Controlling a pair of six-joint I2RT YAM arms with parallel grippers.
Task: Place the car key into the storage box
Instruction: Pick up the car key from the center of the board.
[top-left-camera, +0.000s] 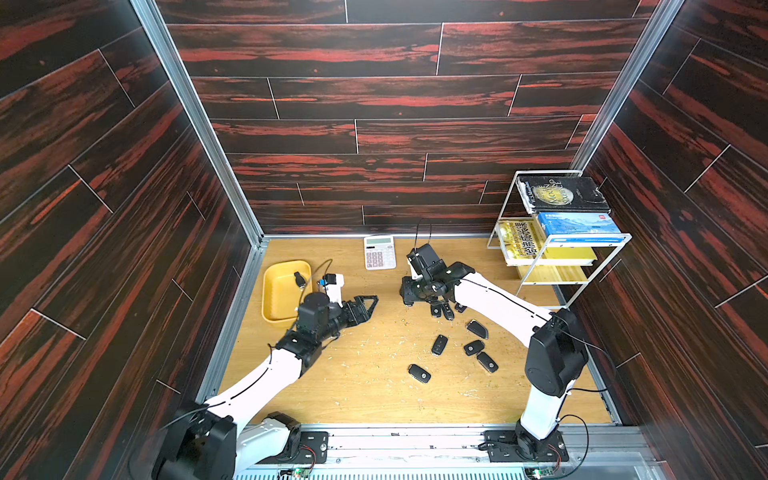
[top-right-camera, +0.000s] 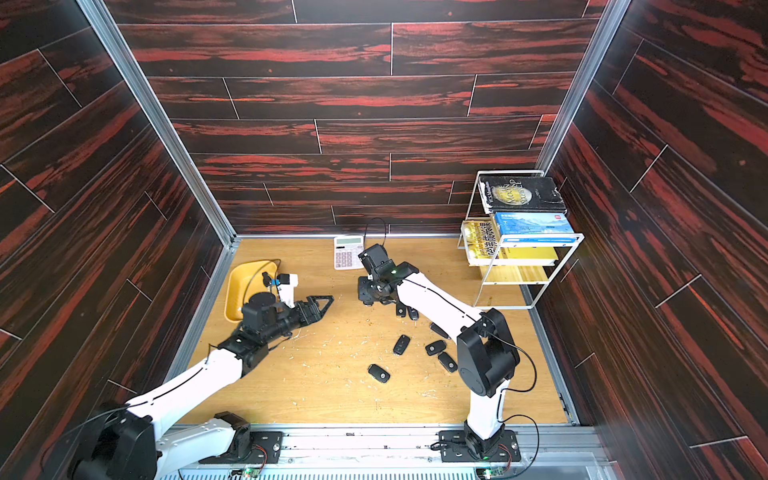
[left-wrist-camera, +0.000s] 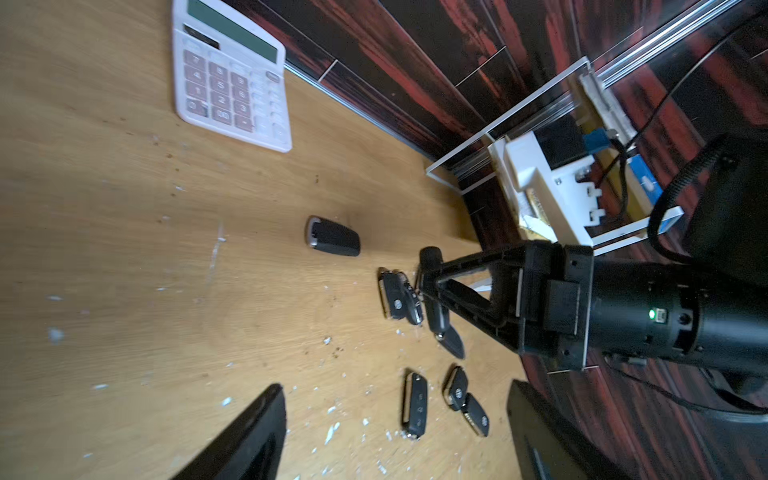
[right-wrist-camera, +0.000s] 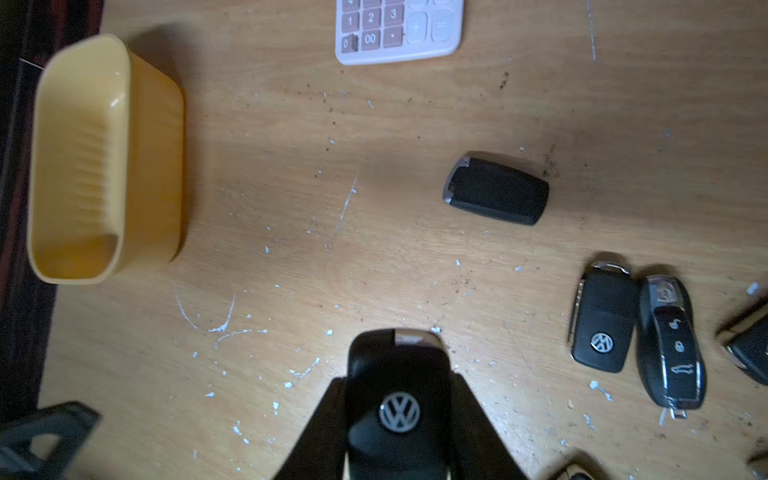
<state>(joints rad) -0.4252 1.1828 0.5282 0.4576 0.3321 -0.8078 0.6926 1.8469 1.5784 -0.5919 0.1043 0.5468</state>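
In the right wrist view a black car key (right-wrist-camera: 399, 409) with a VW badge sits between the fingers of my right gripper (right-wrist-camera: 397, 386), which is shut on it above the wooden table. In a top view the right gripper (top-left-camera: 409, 300) hangs near the table's middle, right of the yellow storage box (top-left-camera: 277, 300). The box (right-wrist-camera: 153, 166) stands at the far left, with a small black thing (top-left-camera: 298, 279) inside by its right rim. My left gripper (top-left-camera: 371, 305) is open and holds nothing, between the box and the right gripper; its fingers (left-wrist-camera: 249, 436) frame table with black keys on it.
Several loose black keys (top-left-camera: 439, 345) lie on the table (top-left-camera: 353, 386) right of centre, one (right-wrist-camera: 496, 189) apart from the rest. A white calculator (top-left-camera: 379, 251) lies at the back. A white wire book rack (top-left-camera: 561, 245) with books stands at the back right. Walls enclose three sides.
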